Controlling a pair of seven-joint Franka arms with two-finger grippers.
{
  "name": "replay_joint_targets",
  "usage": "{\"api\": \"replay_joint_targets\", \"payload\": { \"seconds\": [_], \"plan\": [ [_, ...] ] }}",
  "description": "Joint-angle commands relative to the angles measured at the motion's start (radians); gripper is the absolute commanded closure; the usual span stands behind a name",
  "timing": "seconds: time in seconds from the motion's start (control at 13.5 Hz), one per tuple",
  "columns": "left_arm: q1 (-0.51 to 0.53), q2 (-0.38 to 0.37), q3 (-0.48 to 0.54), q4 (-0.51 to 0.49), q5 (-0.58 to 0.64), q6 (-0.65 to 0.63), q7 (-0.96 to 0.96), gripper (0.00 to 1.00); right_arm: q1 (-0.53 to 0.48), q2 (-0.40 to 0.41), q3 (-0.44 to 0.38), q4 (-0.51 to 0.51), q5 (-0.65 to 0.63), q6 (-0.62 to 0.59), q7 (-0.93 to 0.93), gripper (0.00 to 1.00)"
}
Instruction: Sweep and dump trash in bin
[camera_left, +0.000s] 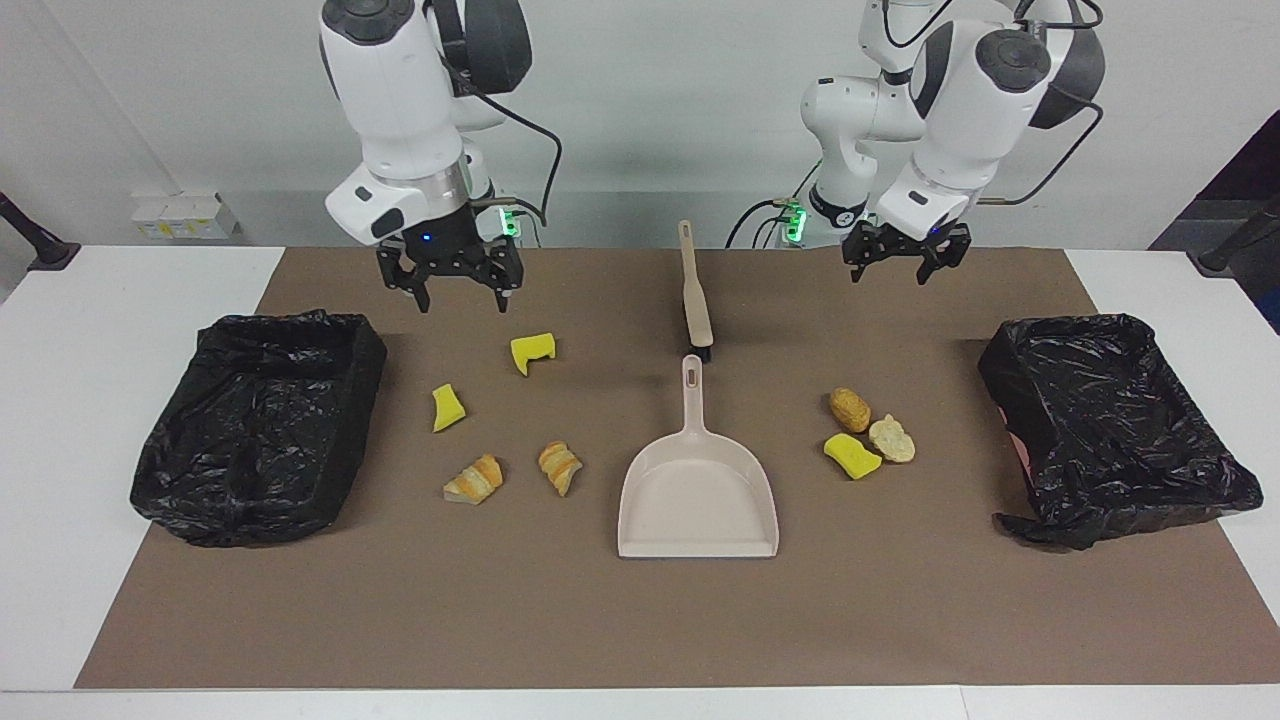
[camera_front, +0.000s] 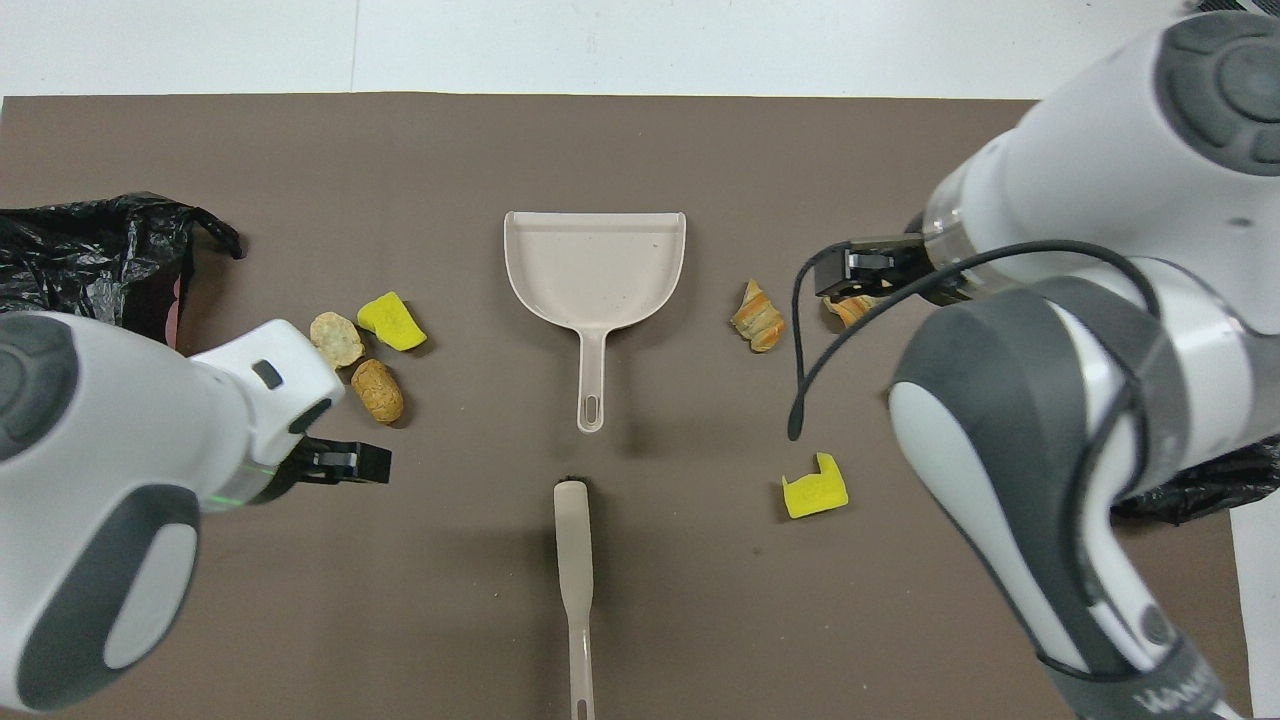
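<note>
Both claws hang empty, fingers apart: left claw (camera_left: 897, 264) and right claw (camera_left: 452, 282) high over the mat (camera_left: 640, 620), well in from the bench edge nearest the robots; 7 trash scraps (camera_left: 532, 351) lie unswept

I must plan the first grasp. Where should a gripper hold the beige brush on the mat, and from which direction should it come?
Grip the brush on its thin handle, the end nearer to the robots, coming straight down. It lies flat, in line with the dustpan handle, its bristle head a few centimetres from that handle, so the head end is crowded.
</note>
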Motion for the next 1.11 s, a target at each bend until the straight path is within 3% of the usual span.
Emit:
{"api": "replay_joint_targets", "payload": {
  "seconds": [0.0,0.3,0.45,0.52,0.67,1.04],
  "plan": [
    [-0.129,-0.135,0.016,-0.198,-0.014,0.105,-0.093,0.00,0.077,0.155,0.000,0.150,-0.048,0.024,0.107,0.00],
    [-0.310,-0.109,0.016,-0.298,-0.036,0.194,-0.220,0.00,0.159,0.314,-0.008,0.258,-0.049,0.067,0.221,0.00],
    [-0.445,-0.028,0.017,-0.355,-0.043,0.356,-0.390,0.00,0.206,0.367,-0.009,0.277,-0.049,0.099,0.279,0.00],
    [-0.463,-0.012,0.016,-0.381,-0.043,0.415,-0.415,0.00,0.229,0.388,-0.009,0.278,-0.049,0.117,0.296,0.00],
    [-0.519,0.037,0.016,-0.403,-0.055,0.457,-0.441,0.00,0.281,0.419,-0.014,0.277,-0.053,0.157,0.350,0.00],
    [-0.621,0.048,0.016,-0.452,-0.080,0.541,-0.529,0.00,0.328,0.453,-0.002,0.268,-0.049,0.187,0.359,0.00]
  ]
}}
